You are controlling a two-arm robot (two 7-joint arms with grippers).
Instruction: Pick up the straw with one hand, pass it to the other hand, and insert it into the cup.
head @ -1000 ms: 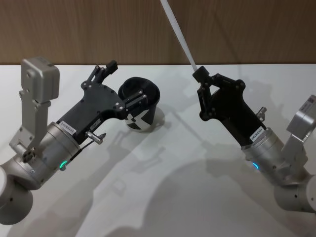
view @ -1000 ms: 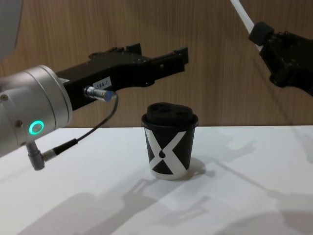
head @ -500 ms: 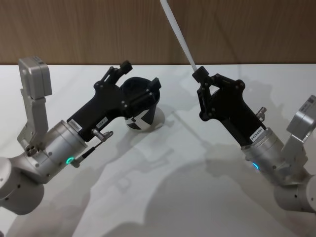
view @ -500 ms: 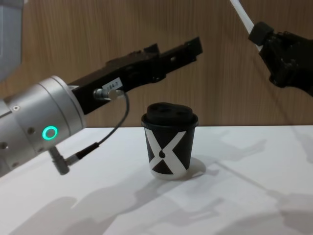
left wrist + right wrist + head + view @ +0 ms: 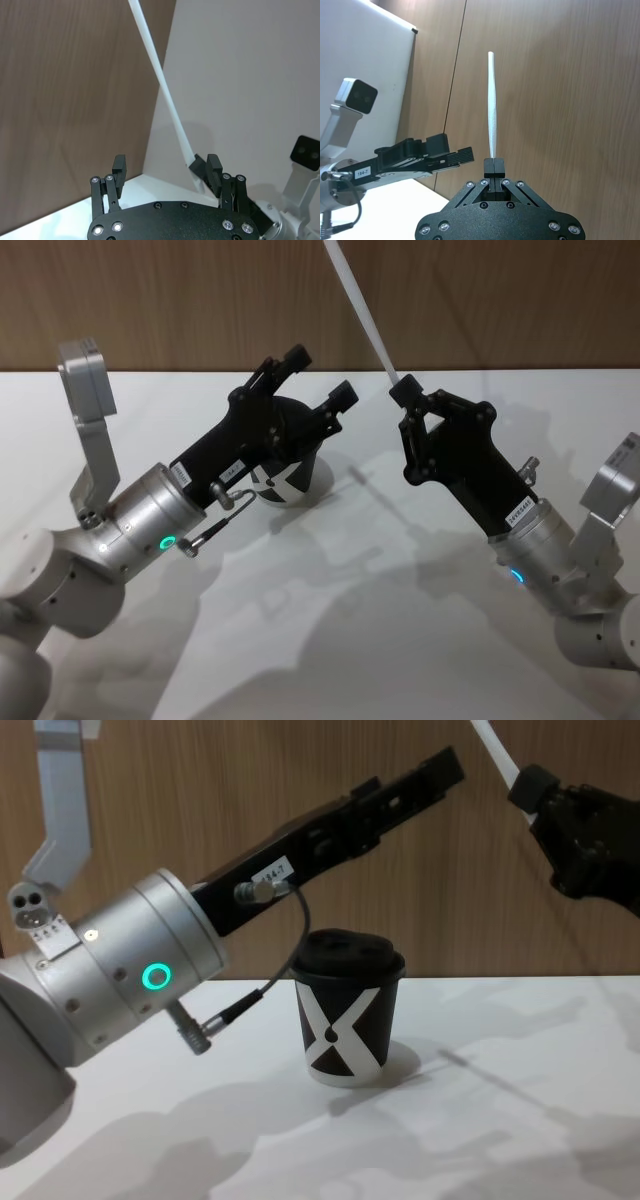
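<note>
The step in hand looks like the handover. The left gripper [image 5: 322,376], fingers spread wide and empty, is raised above the cup [image 5: 343,1020] and reaches right toward the straw [image 5: 362,315] without touching it. To do it well, I judge it should travel on to the right until the shaft lies squarely between its fingers, well above the other hand's pinch, so that a free lower end is left for the lid. It should close fully before the right gripper [image 5: 403,392] lets go. That gripper, on the far right, is clamped on the straw's lower end, and the straw leans up and left out of the head view. The table [image 5: 500,1120] is smooth, matt white. The cup standing on it is black paper with a white X, a drop mark and a domed black lid. The straw is thin, white, straight and probably light and easily crushed, so a gentle squeeze suits it. Behind everything runs a brown wood-grain wall [image 5: 180,810].
</note>
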